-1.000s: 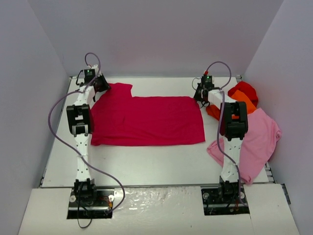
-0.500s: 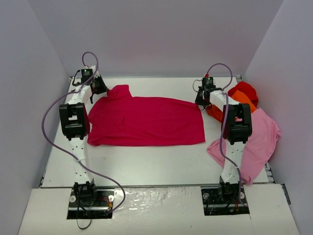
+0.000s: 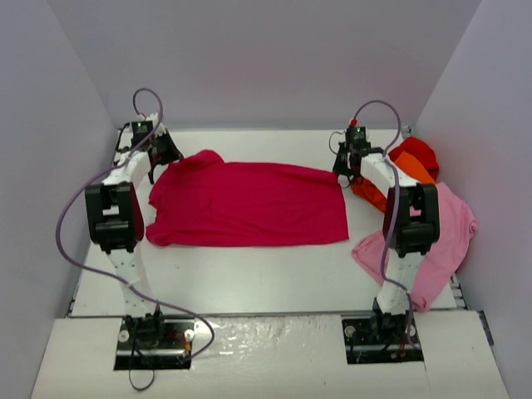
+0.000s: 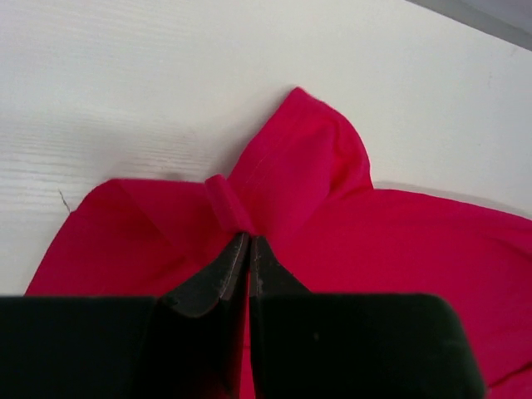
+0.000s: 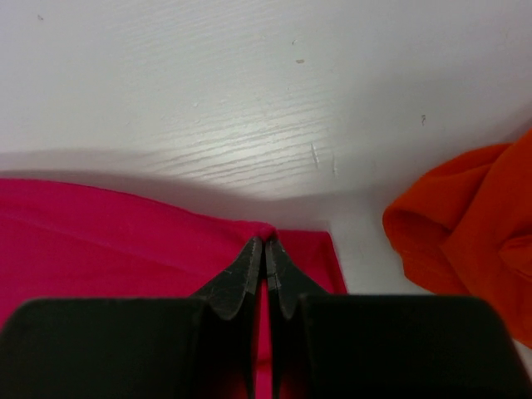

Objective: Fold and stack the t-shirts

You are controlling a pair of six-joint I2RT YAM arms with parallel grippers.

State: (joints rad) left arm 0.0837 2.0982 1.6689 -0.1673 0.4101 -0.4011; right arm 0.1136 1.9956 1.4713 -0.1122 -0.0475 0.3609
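Crimson t-shirt (image 3: 249, 204): spread flat across the middle of the desk (image 3: 249, 274), upper-left corner bunched.
Left pincer (image 4: 249, 241): clenched on that bunched corner.
Right pincer (image 5: 265, 245): clenched on the shirt's upper-right corner.
Waiting shirts: orange t-shirt (image 3: 413, 176), bright red t-shirt (image 3: 416, 152) and light pink t-shirt (image 3: 440, 233) lie heaped at the right, unfolded.
Progress: early, by my judgement; first shirt's fold in hand, no stack begun.

Your left wrist view cuts the crimson t-shirt (image 4: 399, 249) off at its right edge, and the black body of the left gripper (image 4: 249, 245) hides the cloth below. At the right wrist, the orange t-shirt (image 5: 474, 233) runs off the right edge. From above, the right arm (image 3: 406, 218) covers part of the light pink t-shirt (image 3: 449, 233), and the bright red t-shirt (image 3: 416, 152) lies partly behind the orange one.
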